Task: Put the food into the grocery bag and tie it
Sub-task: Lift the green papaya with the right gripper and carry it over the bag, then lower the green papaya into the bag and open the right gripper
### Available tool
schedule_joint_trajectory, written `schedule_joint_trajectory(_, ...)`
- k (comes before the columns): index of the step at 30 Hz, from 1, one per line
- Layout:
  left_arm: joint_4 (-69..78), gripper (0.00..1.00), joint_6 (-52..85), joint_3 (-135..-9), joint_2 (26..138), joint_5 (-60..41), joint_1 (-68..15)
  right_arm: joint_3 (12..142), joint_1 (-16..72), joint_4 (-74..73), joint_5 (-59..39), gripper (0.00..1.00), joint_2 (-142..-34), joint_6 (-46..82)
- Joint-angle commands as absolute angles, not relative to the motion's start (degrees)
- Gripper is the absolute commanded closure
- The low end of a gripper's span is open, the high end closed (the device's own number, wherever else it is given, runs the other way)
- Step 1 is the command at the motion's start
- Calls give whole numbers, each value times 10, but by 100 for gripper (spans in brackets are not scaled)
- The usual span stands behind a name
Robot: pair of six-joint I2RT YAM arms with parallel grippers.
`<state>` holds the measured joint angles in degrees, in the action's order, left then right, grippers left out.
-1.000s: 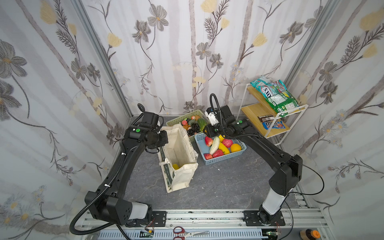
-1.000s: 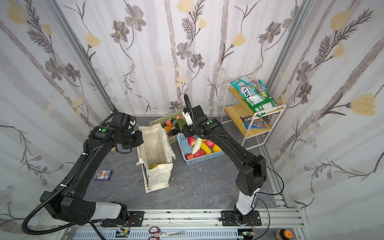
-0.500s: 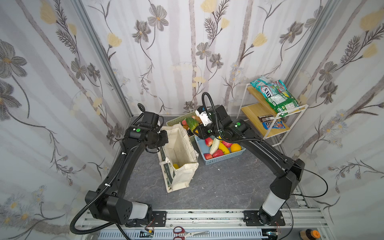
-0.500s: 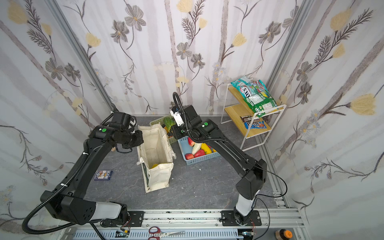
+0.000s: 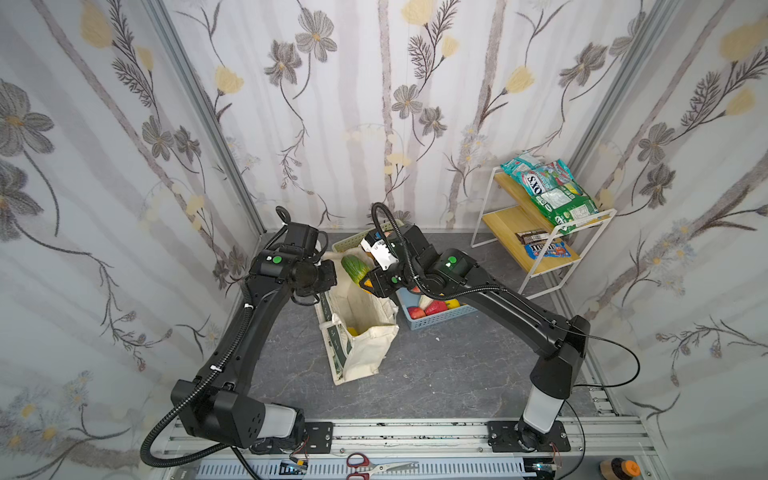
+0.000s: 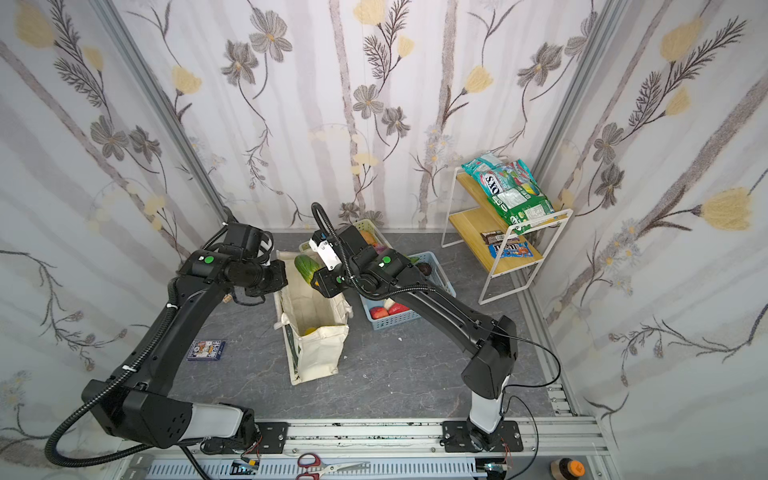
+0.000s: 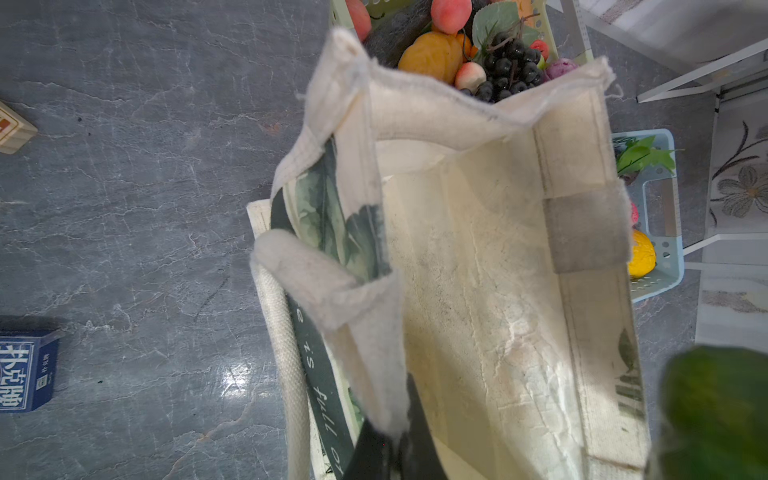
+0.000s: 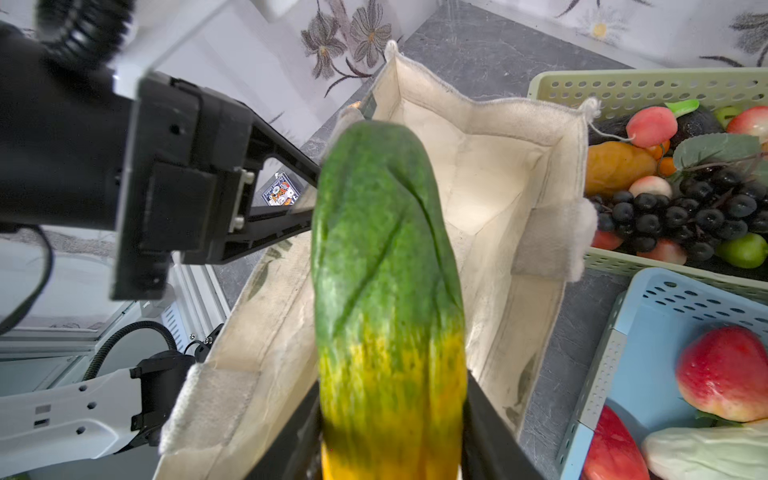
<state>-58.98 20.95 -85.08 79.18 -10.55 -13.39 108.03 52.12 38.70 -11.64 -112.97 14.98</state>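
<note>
Over the baskets a second before, my right hand [image 8: 390, 440] had since swung across to the grocery bag [image 5: 365, 336], bringing the long green and yellow fruit [image 8: 386, 257] with it. My left hand [image 7: 392, 436] had not moved from the bag's rim, and nothing else had shifted.

The bag stood upright on the dark grey marbled desk [image 5: 436, 374] with a yellow piece [image 6: 309, 331] at its bottom. The green basket [image 8: 648, 87] was behind it and the blue basket [image 5: 432, 322] just beside it, both holding toy fruits. Floral paper covered the walls. A white wire shelf [image 5: 507, 220] with snack packets [image 5: 548, 191] stood in the far right corner. A blue card pack [image 6: 205, 350] lay on the desk to the left, and scissors [image 5: 376, 468] lay on the front rail.

My right fingers were pinched on the fruit's yellow end. Its green end pointed out over the far end of the bag's open mouth, not yet inside. My left fingers were pressed together on the cloth of the bag's left rim.
</note>
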Motion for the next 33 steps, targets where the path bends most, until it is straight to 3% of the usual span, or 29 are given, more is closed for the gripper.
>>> schedule_joint_trajectory(1, -579, 100, 201, -856, 794, -103, -133, 1081, 528, 372, -127, 55, -1141, 166)
schedule_joint_trajectory(33, -572, 100, 205, -856, 794, -129, -133, 1017, 552, 359, -177, 55, -1239, 194)
